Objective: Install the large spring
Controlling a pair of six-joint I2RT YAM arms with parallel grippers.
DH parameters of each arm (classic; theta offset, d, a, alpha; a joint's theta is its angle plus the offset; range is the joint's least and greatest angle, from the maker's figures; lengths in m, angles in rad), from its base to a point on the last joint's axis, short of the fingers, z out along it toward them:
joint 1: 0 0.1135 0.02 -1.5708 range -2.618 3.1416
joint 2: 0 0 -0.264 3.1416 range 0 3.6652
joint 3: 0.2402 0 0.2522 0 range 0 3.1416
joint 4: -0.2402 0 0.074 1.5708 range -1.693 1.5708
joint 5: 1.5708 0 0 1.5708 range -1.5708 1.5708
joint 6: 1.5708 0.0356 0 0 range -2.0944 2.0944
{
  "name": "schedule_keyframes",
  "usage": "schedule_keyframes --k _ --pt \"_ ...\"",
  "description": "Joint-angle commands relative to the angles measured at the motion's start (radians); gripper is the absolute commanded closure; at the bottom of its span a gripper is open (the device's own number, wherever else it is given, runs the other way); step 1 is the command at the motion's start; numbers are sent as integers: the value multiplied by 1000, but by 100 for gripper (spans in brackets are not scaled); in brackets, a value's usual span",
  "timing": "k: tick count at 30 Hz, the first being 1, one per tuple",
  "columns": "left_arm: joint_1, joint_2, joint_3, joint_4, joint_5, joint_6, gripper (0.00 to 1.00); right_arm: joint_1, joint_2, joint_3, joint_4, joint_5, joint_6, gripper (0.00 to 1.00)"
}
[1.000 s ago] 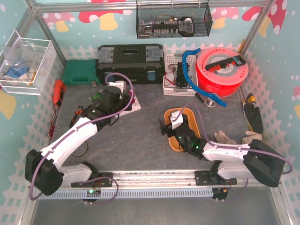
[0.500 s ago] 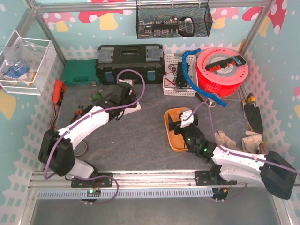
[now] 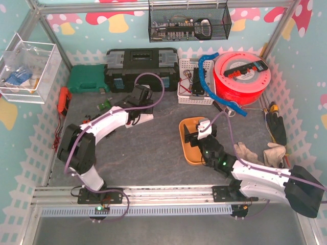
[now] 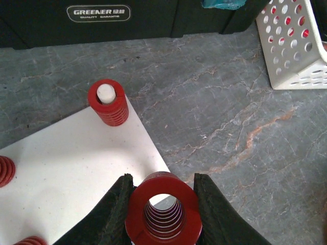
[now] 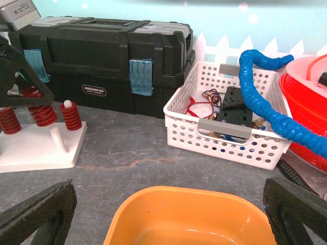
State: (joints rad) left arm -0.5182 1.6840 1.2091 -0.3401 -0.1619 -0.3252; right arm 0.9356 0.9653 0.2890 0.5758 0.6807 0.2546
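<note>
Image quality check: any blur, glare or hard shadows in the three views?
Top external: even light, soft shadows only, sharp throughout. Left wrist: large spring in the left hand is crisp, coils readable, toolbox label legible; no glare on the white base. Right wrist: sharp, faint sheen inside the orange tray, fingers dark with little detail.

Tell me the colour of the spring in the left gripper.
The large spring is red; the left wrist view shows it best.

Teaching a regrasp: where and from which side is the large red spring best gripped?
Grip the large spring by its outer coils, from above, as the left end effector does: its bore stands upright and must stay open for the peg.
</note>
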Motion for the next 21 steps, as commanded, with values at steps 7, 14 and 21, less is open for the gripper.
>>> schedule_keyframes --k 7,14,21 --pt "8 49 42 12 44 26 100 -4 13 -9 26 15 -11 1" --pt "10 73 50 12 31 35 97 -4 6 -9 25 14 -12 1" --pt "10 76 74 -11 -12 45 97 -3 -5 -15 27 14 -15 1"
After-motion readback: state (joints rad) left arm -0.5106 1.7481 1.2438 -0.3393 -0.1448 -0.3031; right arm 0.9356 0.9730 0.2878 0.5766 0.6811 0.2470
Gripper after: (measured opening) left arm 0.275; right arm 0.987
